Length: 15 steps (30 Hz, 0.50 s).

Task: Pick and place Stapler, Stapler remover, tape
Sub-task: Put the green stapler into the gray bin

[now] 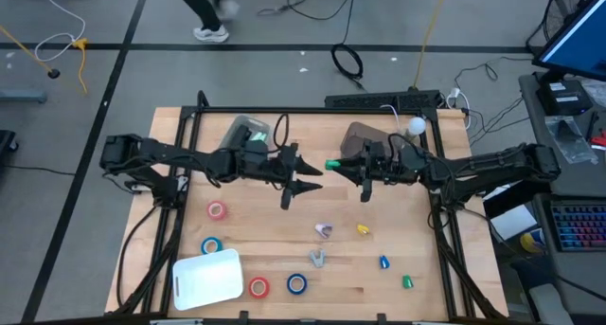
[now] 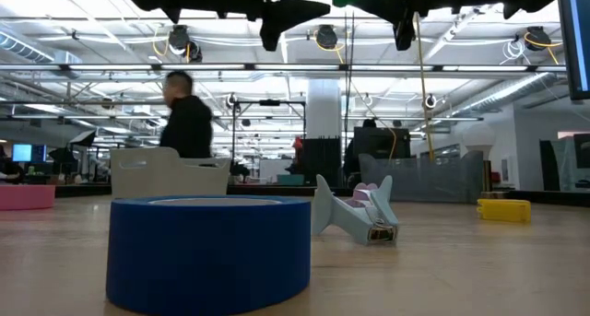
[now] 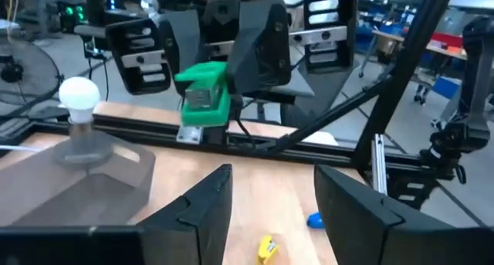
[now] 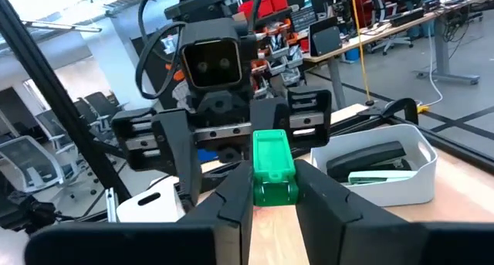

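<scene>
My right gripper [image 1: 345, 167] is shut on a small green stapler [image 4: 273, 166] high above the table's middle; the stapler also shows in the high view [image 1: 332, 163] and the left wrist view [image 3: 205, 96]. My left gripper [image 1: 307, 176] is open and empty, facing it from the left, a short way off. Red tape rolls [image 1: 217, 209] [image 1: 258, 287] and blue tape rolls [image 1: 210, 245] [image 1: 297, 284] lie flat on the table's near left. Two grey staple removers [image 1: 324, 230] [image 1: 317, 259] lie near the middle. One blue roll [image 2: 210, 251] fills the low view's foreground. My right gripper pinches the green stapler's two long sides [image 4: 270, 189] between its two fingers. The fingers lie level and point toward the table's left, along the stapler. The stapler's free end sticks out past the fingertips. It is lifted clear of the table.
A white bin [image 4: 386, 172] at the far left holds a dark stapler and a green one. A grey bin [image 1: 365, 135] stands at the far right beside a white bulb [image 1: 415, 126]. A white tray [image 1: 206, 278] lies near left. Small yellow [image 1: 363, 229], blue [image 1: 384, 262] and green [image 1: 407, 281] pieces lie near right.
</scene>
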Tool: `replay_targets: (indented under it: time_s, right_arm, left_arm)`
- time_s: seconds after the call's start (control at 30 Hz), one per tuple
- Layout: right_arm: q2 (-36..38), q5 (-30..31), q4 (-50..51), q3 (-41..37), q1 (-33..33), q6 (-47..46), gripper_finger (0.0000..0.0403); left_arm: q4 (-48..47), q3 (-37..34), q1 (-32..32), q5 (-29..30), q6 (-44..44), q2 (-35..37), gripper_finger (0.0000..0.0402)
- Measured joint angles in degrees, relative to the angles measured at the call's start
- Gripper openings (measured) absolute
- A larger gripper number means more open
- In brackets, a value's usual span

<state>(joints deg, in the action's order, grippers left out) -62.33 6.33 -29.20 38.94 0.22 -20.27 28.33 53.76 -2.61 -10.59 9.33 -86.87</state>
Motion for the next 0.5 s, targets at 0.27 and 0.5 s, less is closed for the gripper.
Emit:
replay_targets:
  time_s: [0.27, 0.5]
  right_arm:
    - [0.00, -0.32, -1.80, 0.00, -0.21, -0.21, 0.0066]
    - [-2.69, -0.51, -6.85, 0.00, -0.10, -1.54, 0.0067]
  left_arm:
    - [3.48, 0.00, -0.05, 3.30, -0.61, -0.29, 0.0186]
    - [5.63, 0.00, -0.37, 3.36, -0.18, -0.31, 0.0186]
